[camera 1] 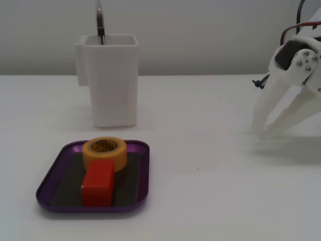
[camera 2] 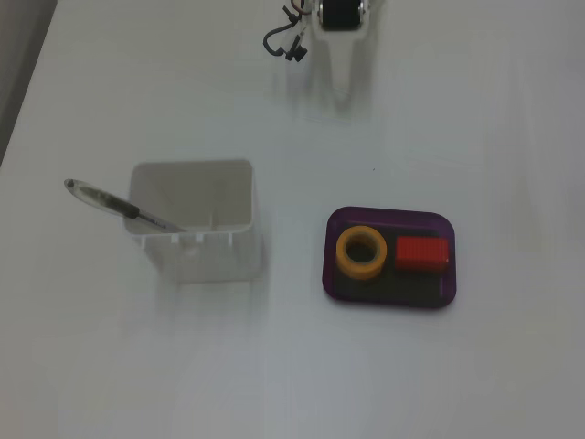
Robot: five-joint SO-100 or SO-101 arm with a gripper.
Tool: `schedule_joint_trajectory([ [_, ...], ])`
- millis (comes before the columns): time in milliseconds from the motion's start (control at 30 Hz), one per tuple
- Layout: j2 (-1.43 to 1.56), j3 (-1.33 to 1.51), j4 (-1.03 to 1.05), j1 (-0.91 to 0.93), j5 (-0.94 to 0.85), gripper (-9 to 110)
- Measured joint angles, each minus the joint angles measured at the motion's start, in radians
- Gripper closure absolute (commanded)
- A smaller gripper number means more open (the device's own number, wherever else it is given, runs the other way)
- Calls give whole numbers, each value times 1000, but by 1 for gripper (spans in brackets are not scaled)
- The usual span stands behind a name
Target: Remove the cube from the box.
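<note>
The red cube (camera 1: 98, 183) lies on the dark floor of the purple box (camera 1: 50, 178), at its near end in a fixed view. From above, the cube (camera 2: 421, 252) is in the right half of the box (camera 2: 388, 300). A yellow tape roll (camera 1: 104, 152) lies in the box beside the cube. My white gripper (camera 1: 266, 128) is far to the right of the box, tips down near the table, fingers closed and empty. From above, the gripper (camera 2: 340, 90) is at the top edge, well apart from the box.
A tall white container (camera 1: 111, 83) stands behind the box with a pen (camera 2: 119, 207) leaning in it. It stands left of the box when seen from above (camera 2: 194, 229). The arm's cables (camera 2: 281, 38) hang beside the gripper.
</note>
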Motion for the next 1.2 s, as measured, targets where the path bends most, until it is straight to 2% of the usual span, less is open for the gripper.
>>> schedule_joint_trajectory([
  [867,0,-2,-29,0,3,102],
  [1200,-35,-250,-123,-5,43,102],
])
